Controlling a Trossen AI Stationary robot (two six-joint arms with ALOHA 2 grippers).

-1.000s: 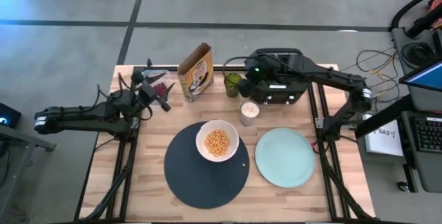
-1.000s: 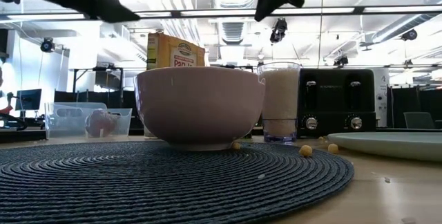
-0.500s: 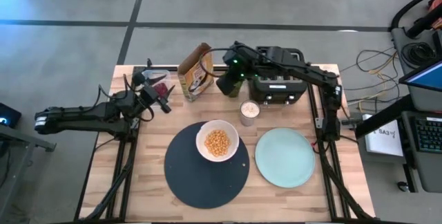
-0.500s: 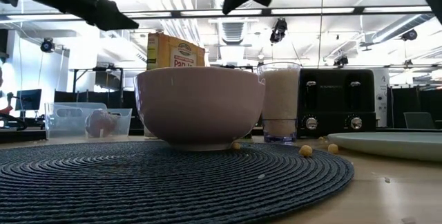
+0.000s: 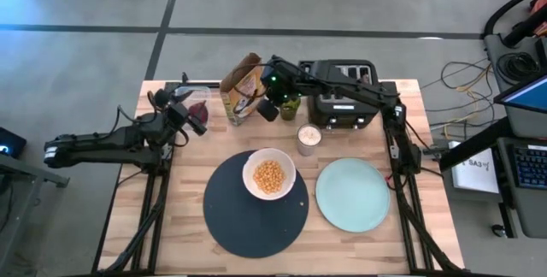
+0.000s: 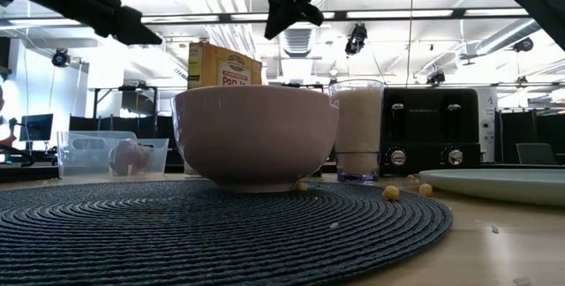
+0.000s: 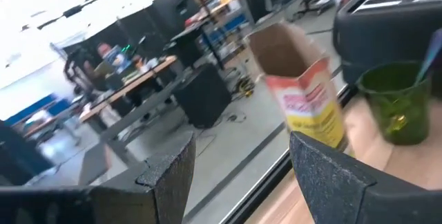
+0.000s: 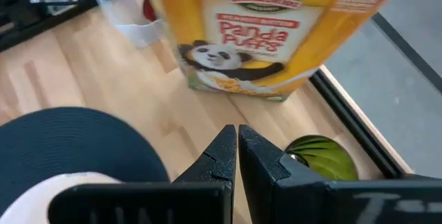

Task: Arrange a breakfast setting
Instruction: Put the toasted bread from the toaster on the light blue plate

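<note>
The right gripper [image 5: 266, 109] hangs above the table's back edge with its fingers [image 8: 222, 156] pressed together and nothing between them, just in front of the cereal box [image 5: 242, 88] and beside the green cup [image 5: 291, 106]. In the right wrist view the box [image 8: 276, 30] stands upright with its printed face toward the camera, and the green cup [image 8: 319, 157] sits just beside the fingertips. The left gripper [image 5: 190, 116] is held over the table's back left corner, fingers [image 7: 331, 175] spread apart and empty, above the clear tub [image 5: 198, 97].

The tub [image 6: 110, 154] holds a dark red food piece [image 6: 130, 155]. The white bowl [image 5: 269, 174] sits on the far half of the navy mat [image 5: 255, 204] and is filled with yellow cereal puffs [image 5: 269, 174]; a few loose puffs [image 6: 390, 192] lie on the mat's edge and the table beside it. A glass [image 5: 308, 138] of milk stands between the bowl and the black toaster [image 5: 346, 99]. The mint plate [image 5: 352, 194] lies flat, bare, just right of the mat. From the low view the bowl [image 6: 254, 136] stands upright, the glass [image 6: 358, 130] behind it.
</note>
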